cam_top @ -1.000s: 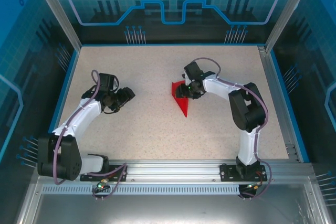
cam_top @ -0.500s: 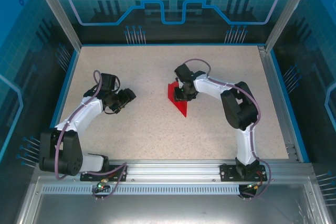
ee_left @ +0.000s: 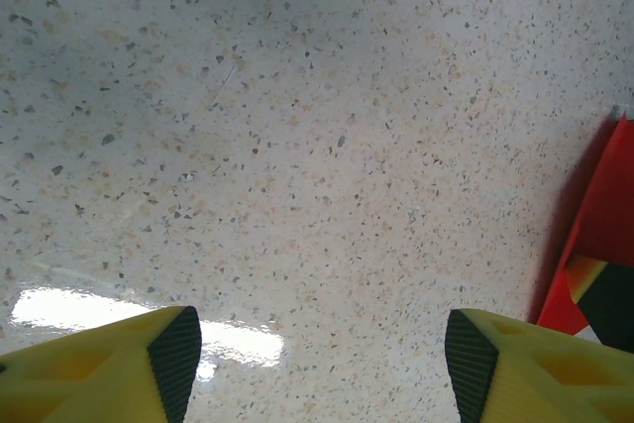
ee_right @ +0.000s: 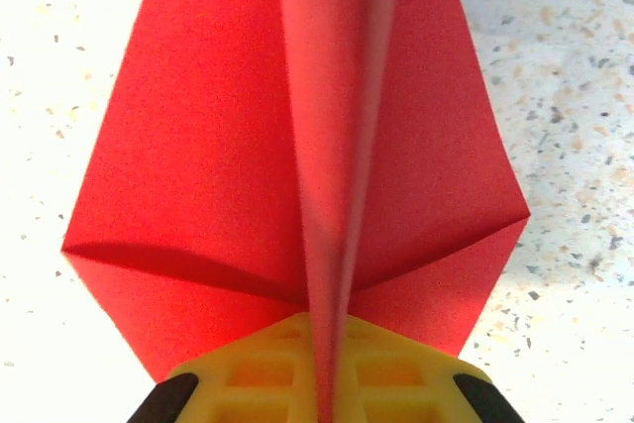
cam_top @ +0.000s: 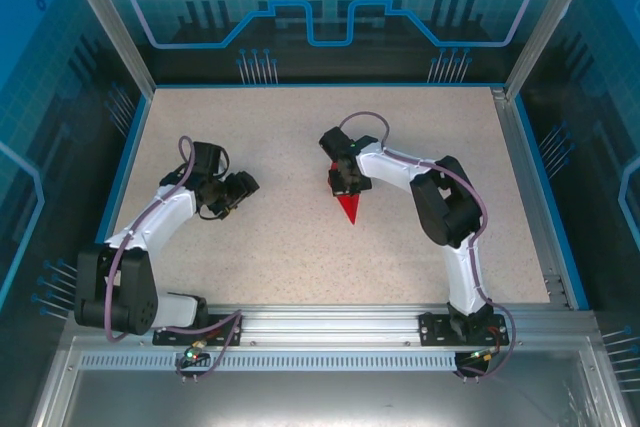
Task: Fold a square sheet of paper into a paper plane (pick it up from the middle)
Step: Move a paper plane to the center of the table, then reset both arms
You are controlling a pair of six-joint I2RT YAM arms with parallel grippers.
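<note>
Between the shut fingers of the right gripper sits the centre crease of the paper plane; a crooked lift could tear it. The left gripper hangs spread.

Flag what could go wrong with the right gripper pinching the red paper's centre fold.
The right gripper clamps only the thin raised centre fold of the paper plane, which may slip out or crumple if pulled.
Either side of that fold the paper lies spread on the table, so a lift could spring the folds open.
The left gripper hangs open well to the side, giving no support if the paper shifts.
</note>
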